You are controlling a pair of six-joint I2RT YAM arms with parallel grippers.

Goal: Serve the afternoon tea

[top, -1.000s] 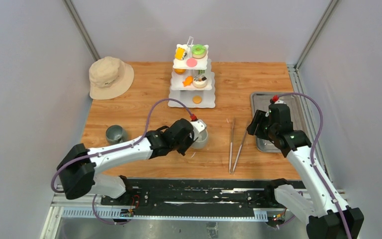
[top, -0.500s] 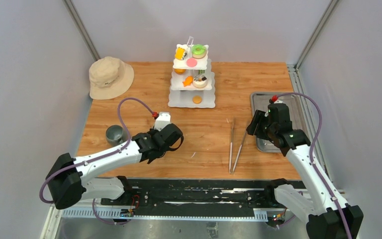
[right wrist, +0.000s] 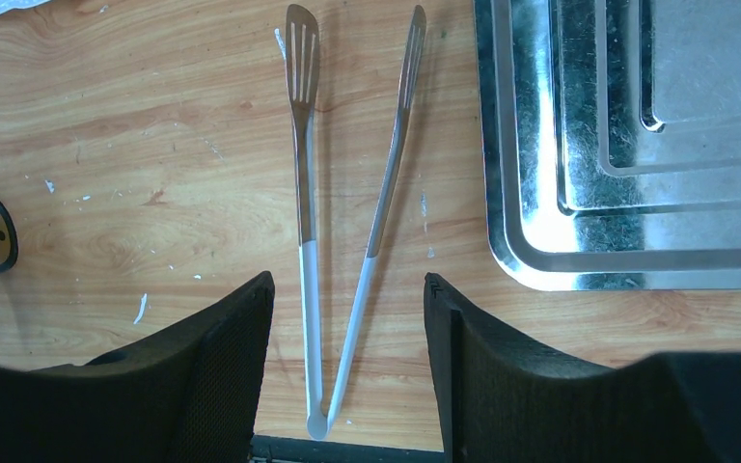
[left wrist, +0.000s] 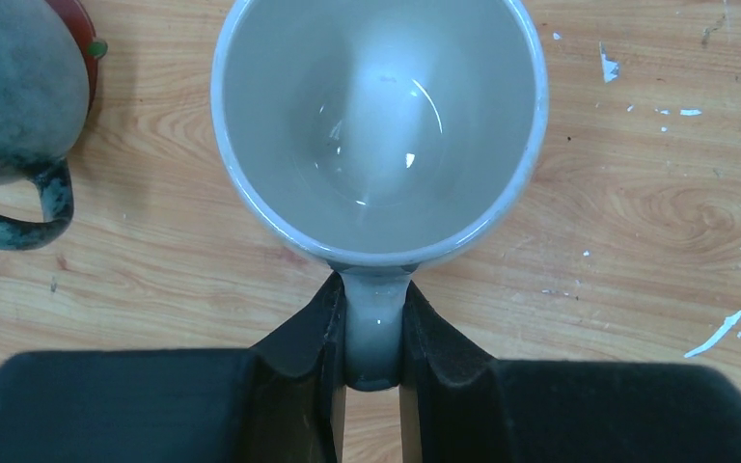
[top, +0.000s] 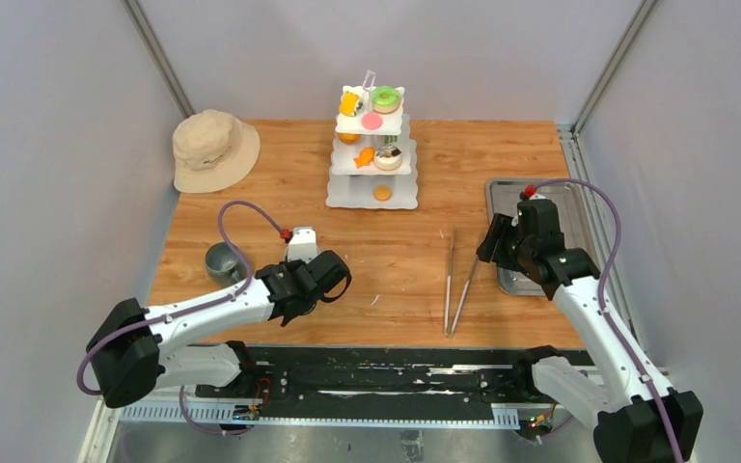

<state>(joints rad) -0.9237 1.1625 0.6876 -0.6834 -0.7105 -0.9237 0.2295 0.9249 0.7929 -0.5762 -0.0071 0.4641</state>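
Left arm (top: 212,311) reaches low, left gripper (left wrist: 373,333) pinching grey mug (left wrist: 376,125) by its handle; right gripper (right wrist: 347,299) open above tongs (right wrist: 301,193).

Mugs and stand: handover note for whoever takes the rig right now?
Left gripper: shut on the handle of the light mug. The mug is upright, beside the dark mug and apart from it; cannot tell if it is lifted.
Right gripper: open over the tongs beside the tray, holding nothing.
Stand: back centre of the table, pastries on its tiers.
Done: pastries look served.
Left: probably set the light mug down and release.
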